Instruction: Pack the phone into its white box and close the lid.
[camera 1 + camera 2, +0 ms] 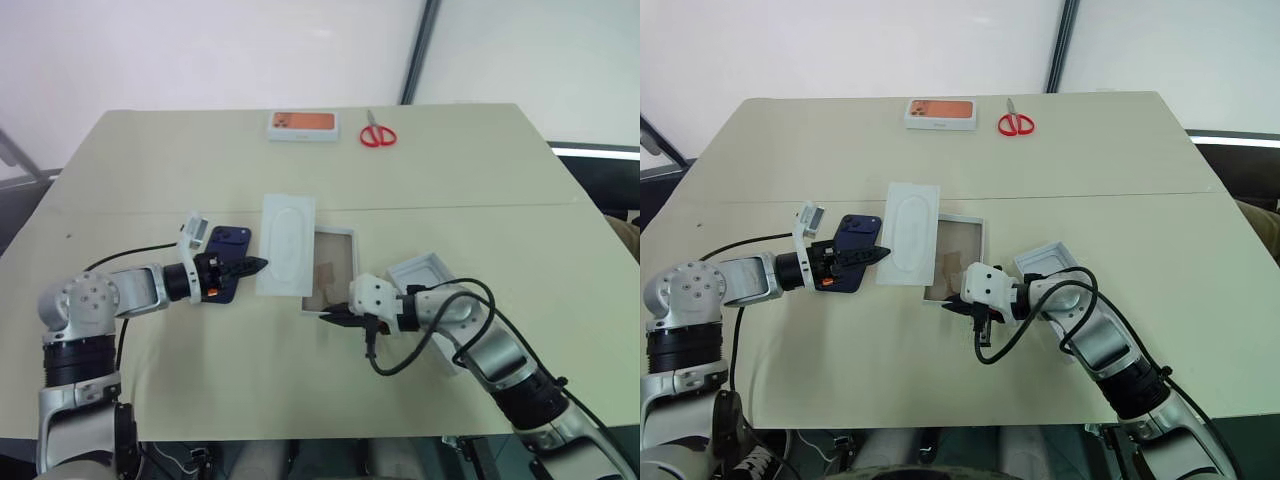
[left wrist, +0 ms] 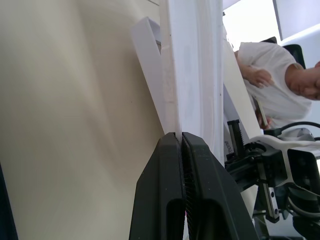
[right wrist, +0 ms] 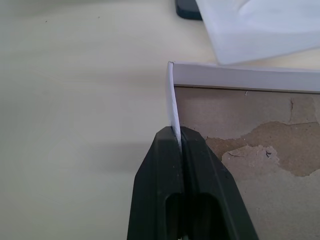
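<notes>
Phone lies flat on the worktop, dark blue back up, camera cluster at its far end, just left of the white insert card. Its near end is partly hidden by the left end effector.

White box sits open, tan floor up (patchy, torn-looking surface in the right wrist view). The card overlaps its left edge. The lid lies on the worktop right of the box, hollow side up, partly behind the right arm.

Right end effector is clamped on the box's near wall at the near-left corner; the thin white wall runs straight between the fingers.

Left end effector: fingers closed on the card's left edge, holding it above the worktop. The tip points right. Left wrist view shows the card's edge between the fingertips.

Far edge of the worktop: a white box with an orange top, and red-handled scissors just right of it, both well apart from the working area.

A person in a white top appears in the background of the left wrist view.
</notes>
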